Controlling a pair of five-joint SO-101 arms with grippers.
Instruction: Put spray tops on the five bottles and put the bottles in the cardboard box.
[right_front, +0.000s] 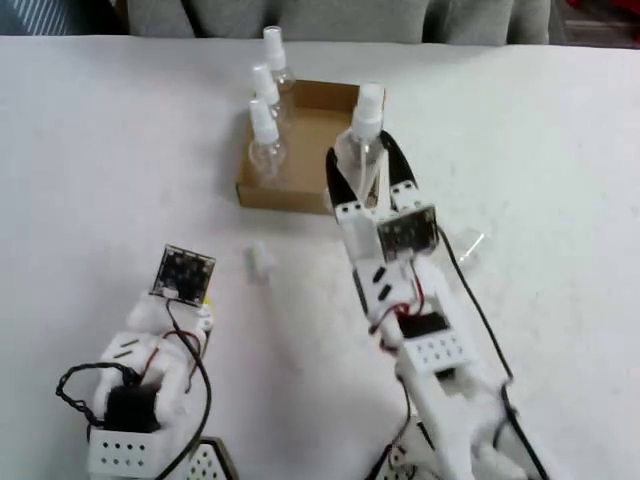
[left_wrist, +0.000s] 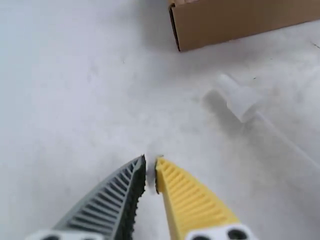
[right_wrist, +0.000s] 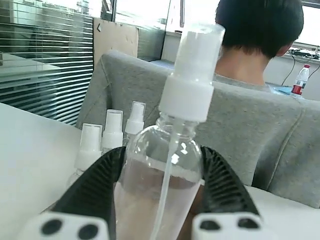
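1. Right gripper (right_front: 366, 152): fingers clamped on the body of a capped bottle (right_front: 367, 125), held upright over the right half of the box (right_front: 290, 196).
2. Three more capped bottles (right_front: 264, 130) stand in a row along the box's left wall. I judge they are inside it, though the far one is hard to tell.
3. Left gripper (left_wrist: 151, 167): low over the surface (right_front: 120, 150), fingers together, nothing between them. A loose spray top (left_wrist: 239, 100) lies just ahead of it, near the box front.
4. Step in hand, my read: set the held bottle down in the box. I'd lower it straight and vertical, aiming for the bare floor right of the row, clear of the right wall.
5. Part the fingers only once the base is seated, then lift straight up so they don't snag the top.
6. Risk: the bottle looks light and top-heavy, and a sideways nudge could topple the row.
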